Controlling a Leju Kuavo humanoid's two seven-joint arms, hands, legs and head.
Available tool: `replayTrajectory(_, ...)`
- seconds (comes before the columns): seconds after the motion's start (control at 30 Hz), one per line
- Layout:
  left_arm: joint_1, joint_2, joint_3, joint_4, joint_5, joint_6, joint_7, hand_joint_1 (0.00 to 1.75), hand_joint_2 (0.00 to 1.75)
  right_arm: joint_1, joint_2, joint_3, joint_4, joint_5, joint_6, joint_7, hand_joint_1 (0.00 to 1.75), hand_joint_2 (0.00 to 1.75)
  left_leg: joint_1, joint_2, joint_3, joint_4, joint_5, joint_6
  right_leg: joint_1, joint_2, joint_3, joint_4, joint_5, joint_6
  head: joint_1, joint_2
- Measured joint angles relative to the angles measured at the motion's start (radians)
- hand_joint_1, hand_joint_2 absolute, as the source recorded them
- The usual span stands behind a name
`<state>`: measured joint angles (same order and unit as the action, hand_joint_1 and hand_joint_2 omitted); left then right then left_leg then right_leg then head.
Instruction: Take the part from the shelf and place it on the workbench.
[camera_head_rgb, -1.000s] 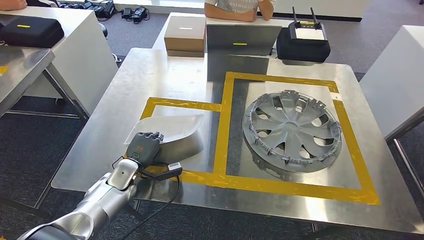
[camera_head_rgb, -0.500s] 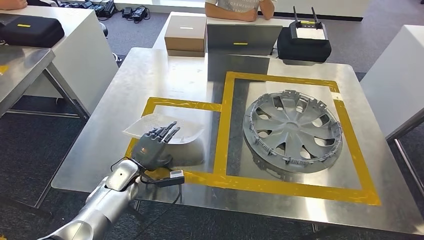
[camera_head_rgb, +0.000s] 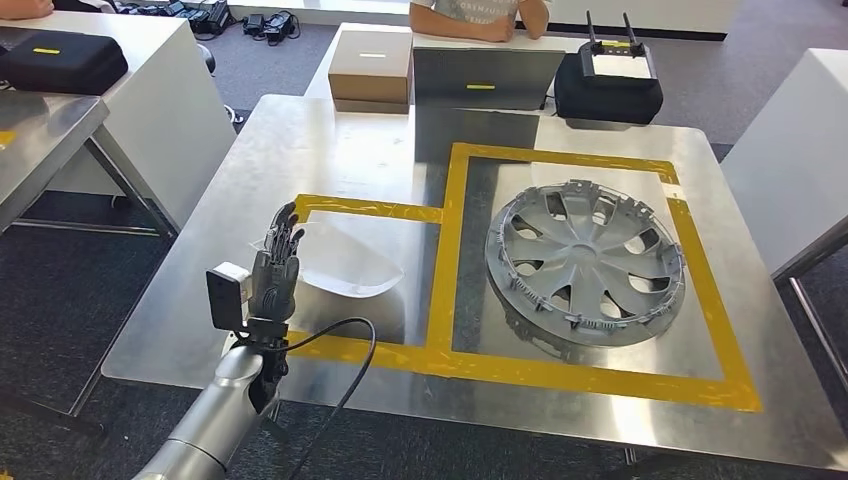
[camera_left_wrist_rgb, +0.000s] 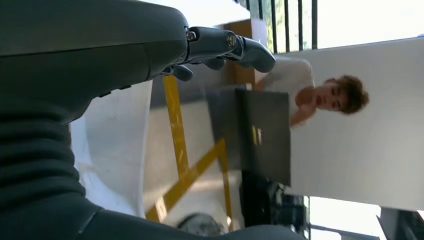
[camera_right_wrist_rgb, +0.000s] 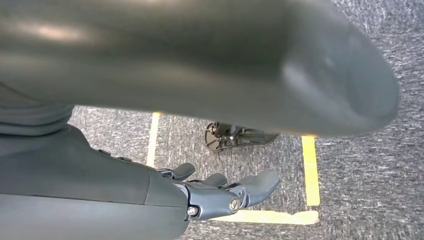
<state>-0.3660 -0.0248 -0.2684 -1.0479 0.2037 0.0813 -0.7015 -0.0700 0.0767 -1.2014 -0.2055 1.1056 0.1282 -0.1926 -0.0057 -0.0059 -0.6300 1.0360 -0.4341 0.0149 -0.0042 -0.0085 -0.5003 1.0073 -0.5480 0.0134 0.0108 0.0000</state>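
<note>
— What do you see at the left hand (camera_head_rgb: 273, 270) now?

— Your left hand stands over the near left part of the worktop (camera_head_rgb: 330, 160), palm side turned, its fingers (camera_head_rgb: 283, 232) stretched out and a little apart. It holds nothing. In the left wrist view the same hand (camera_left_wrist_rgb: 100, 55) shows its fingertips (camera_left_wrist_rgb: 252, 50) free in the air.

— And the part?

— The white part (camera_head_rgb: 345, 262) lies on the worktop just beside the hand, on its right side, inside the smaller field of yellow tape (camera_head_rgb: 370, 210). You can see that the fingers are close to its edge, but I cannot tell if they touch it.

— What is further right from the hand?

— A grey wheel cover (camera_head_rgb: 585, 262) lies flat in the bigger yellow field, well apart from the hand. Beyond the hand, at the far edge, there is a brown box (camera_head_rgb: 372, 68), then an open grey laptop (camera_head_rgb: 485, 78), then a black bag with a white device on it (camera_head_rgb: 608, 88). A person (camera_head_rgb: 480, 18) sits behind them.

— And your right hand?

— The right hand (camera_right_wrist_rgb: 220, 192) hangs over the grey carpet floor (camera_right_wrist_rgb: 365, 165), near yellow floor lines (camera_right_wrist_rgb: 310, 172). Its fingers are slightly curled and apart, with nothing in them.
</note>
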Motion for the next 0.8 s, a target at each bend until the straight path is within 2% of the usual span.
replayTrajectory(0.07, 0.042, -0.002, 0.043, -0.084, 0.0, -0.119, -0.001, 0.0, 0.0, 0.001, 0.0, 0.0, 0.0, -0.002, 0.0, 0.0, 0.0, 0.0, 0.0, 0.001, 0.0, 0.0, -0.001, 0.0, 0.0, 0.001, 0.0, 0.0, 0.0, 0.0, 0.0, 0.0)
replayTrajectory(0.13, 0.079, -0.003, 0.088, -0.149, -0.017, -0.179, -0.001, 0.0, 0.0, 0.002, 0.0, 0.0, 0.0, -0.003, 0.0, -0.001, 0.0, 0.0, -0.002, 0.002, 0.0, 0.001, -0.003, 0.0, -0.002, 0.001, -0.001, -0.001, 0.0, 0.0, 0.0, 0.0)
replayTrajectory(0.3, 0.132, -0.003, 0.174, -0.231, -0.03, -0.227, -0.001, 0.0, 0.0, 0.001, 0.0, 0.0, 0.0, -0.003, 0.0, -0.002, 0.0, 0.0, -0.006, 0.001, 0.0, 0.002, -0.007, 0.005, -0.008, -0.001, 0.001, -0.002, -0.003, 0.006, 0.0, 0.0)
replayTrajectory(0.37, 0.138, -0.003, 0.192, -0.24, -0.037, -0.235, -0.001, 0.0, 0.0, -0.001, 0.0, 0.0, 0.0, -0.003, 0.0, -0.002, 0.0, 0.0, -0.009, 0.0, 0.0, 0.002, -0.007, 0.01, -0.01, -0.002, 0.002, -0.003, -0.001, 0.01, 0.0, 0.0)
replayTrajectory(0.43, 0.139, -0.004, 0.202, -0.243, -0.047, -0.243, -0.001, 0.0, 0.0, -0.002, 0.0, 0.0, 0.0, -0.003, 0.0, -0.005, 0.0, 0.0, -0.004, 0.0, 0.003, -0.006, 0.0, 0.016, -0.009, -0.001, 0.001, 0.008, -0.009, 0.015, 0.0, 0.0)
replayTrajectory(0.5, 0.14, -0.008, 0.207, -0.244, -0.058, -0.25, -0.001, 0.0, 0.0, -0.002, -0.002, 0.0, 0.0, -0.003, 0.0, -0.007, 0.0, 0.0, 0.002, 0.001, 0.006, -0.015, 0.005, 0.023, -0.008, 0.002, -0.023, 0.07, -0.053, 0.02, 0.002, 0.0)
replayTrajectory(0.57, 0.143, -0.013, 0.211, -0.242, -0.071, -0.256, -0.001, 0.0, 0.0, -0.001, -0.002, 0.0, 0.0, -0.003, 0.001, -0.008, 0.0, 0.0, 0.003, 0.003, 0.004, -0.016, 0.006, 0.026, -0.01, 0.003, -0.082, 0.195, -0.119, 0.024, 0.004, 0.0)
replayTrajectory(0.6, 0.145, -0.015, 0.212, -0.242, -0.077, -0.257, -0.001, 0.0, 0.0, 0.0, -0.003, 0.0, 0.0, -0.003, 0.001, -0.008, 0.0, 0.0, 0.003, 0.003, 0.002, -0.016, 0.007, 0.025, -0.012, 0.003, -0.108, 0.251, -0.14, 0.027, 0.005, 0.0)
replayTrajectory(0.63, 0.148, -0.017, 0.213, -0.241, -0.083, -0.257, 0.0, 0.0, 0.0, 0.001, -0.003, 0.0, 0.0, -0.003, 0.001, -0.008, 0.0, 0.0, 0.004, 0.003, 0.0, -0.014, 0.008, 0.023, -0.013, 0.003, -0.122, 0.279, -0.139, 0.029, 0.005, 0.0)
replayTrajectory(0.67, 0.151, -0.018, 0.214, -0.24, -0.088, -0.257, 0.0, 0.0, 0.0, 0.001, -0.004, 0.0, 0.0, -0.003, 0.001, -0.008, 0.0, 0.0, 0.006, 0.003, -0.002, -0.013, 0.01, 0.02, -0.015, 0.003, -0.117, 0.267, -0.119, 0.031, 0.006, 0.0)
replayTrajectory(0.73, 0.154, -0.02, 0.215, -0.241, -0.092, -0.257, 0.0, 0.0, 0.0, 0.0, -0.007, 0.0, 0.0, -0.003, 0.001, -0.01, 0.0, 0.0, 0.011, 0.002, -0.009, -0.006, 0.014, 0.011, -0.021, 0.003, -0.058, 0.144, -0.05, 0.036, 0.007, 0.0)
replayTrajectory(0.77, 0.154, -0.02, 0.215, -0.241, -0.092, -0.257, 0.0, 0.0, 0.0, -0.001, -0.008, 0.0, 0.0, -0.003, 0.001, -0.011, 0.0, 0.0, 0.013, 0.0, -0.013, -0.003, 0.017, 0.005, -0.021, 0.006, -0.029, 0.085, -0.022, 0.033, 0.007, 0.0)
replayTrajectory(0.8, 0.154, -0.02, 0.216, -0.241, -0.093, -0.258, 0.0, 0.0, 0.0, -0.001, -0.008, 0.0, 0.0, -0.003, 0.001, -0.011, 0.0, 0.0, 0.013, -0.001, -0.016, 0.0, 0.021, -0.003, -0.02, 0.009, -0.011, 0.044, -0.006, 0.027, 0.007, 0.0)
